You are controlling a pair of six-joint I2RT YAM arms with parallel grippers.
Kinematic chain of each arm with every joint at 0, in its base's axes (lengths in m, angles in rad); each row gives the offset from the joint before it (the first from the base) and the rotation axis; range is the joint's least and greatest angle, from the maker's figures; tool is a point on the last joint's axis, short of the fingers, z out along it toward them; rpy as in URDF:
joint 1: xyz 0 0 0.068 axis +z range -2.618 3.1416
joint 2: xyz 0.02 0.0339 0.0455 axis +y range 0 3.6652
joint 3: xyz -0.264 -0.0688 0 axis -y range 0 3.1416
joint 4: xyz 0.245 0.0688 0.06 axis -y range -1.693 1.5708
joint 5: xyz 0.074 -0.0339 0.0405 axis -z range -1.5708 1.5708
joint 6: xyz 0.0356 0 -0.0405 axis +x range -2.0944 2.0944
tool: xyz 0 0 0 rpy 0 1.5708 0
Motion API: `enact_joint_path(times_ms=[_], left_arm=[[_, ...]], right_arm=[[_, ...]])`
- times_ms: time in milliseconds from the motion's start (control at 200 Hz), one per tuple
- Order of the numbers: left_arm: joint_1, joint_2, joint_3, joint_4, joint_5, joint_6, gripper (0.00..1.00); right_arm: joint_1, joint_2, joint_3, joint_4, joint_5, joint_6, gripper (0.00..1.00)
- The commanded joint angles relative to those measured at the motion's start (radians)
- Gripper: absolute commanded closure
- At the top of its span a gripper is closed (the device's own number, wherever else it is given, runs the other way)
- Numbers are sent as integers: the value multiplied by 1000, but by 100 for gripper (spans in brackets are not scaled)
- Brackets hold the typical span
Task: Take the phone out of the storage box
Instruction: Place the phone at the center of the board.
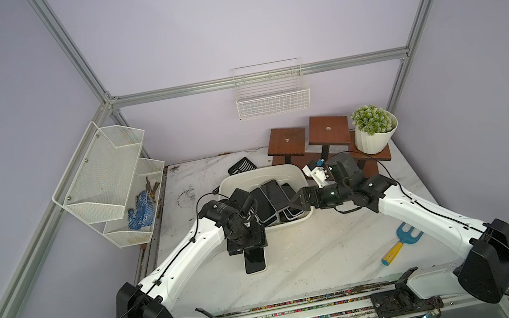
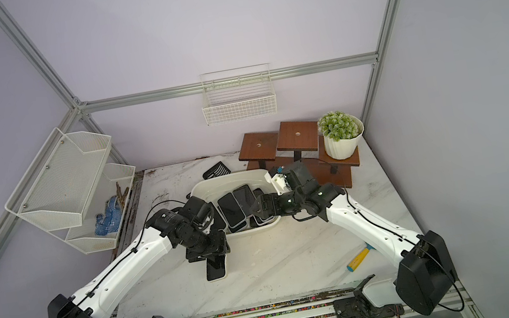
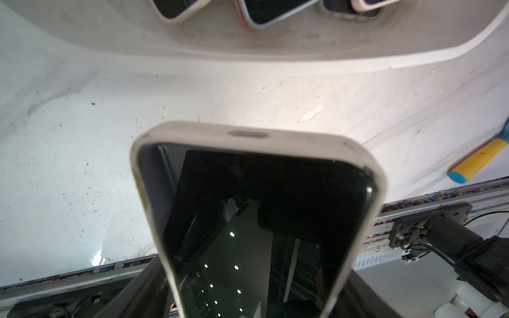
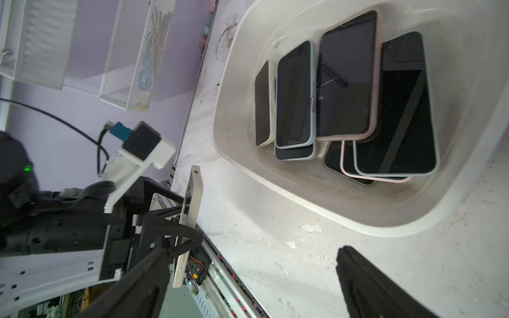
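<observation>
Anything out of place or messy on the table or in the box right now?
Nothing damaged. The phones in the storage box lie in a crooked, overlapping heap, and dark grit is scattered over the table, thickest beside the box.

Robot lab test cell. Marble-look table [image 1: 317,262] boxed in by aluminium frame [image 1: 260,76], plain lilac walls [image 1: 220,13] behind table; two robot arms [image 1: 186,260] mounted on rail [image 1: 308,313] along table's near edge.
</observation>
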Motion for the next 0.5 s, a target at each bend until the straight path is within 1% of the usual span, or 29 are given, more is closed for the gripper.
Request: enact_joint_path(times_ms=[0, 110, 255, 495], left_arm=[[-38, -49, -52, 63, -53, -80, 28], [-57, -67, -130, 129, -71, -117, 28], [-60, -74, -212, 214, -93, -150, 28], [-61, 17, -240, 294, -142, -132, 28]], right_arm=[[48, -75, -37, 69, -75, -87, 0], [116, -147, -101, 106, -74, -185, 0], [217, -238, -189, 126, 1, -327, 0], [298, -299, -249, 117, 98, -434, 0]])
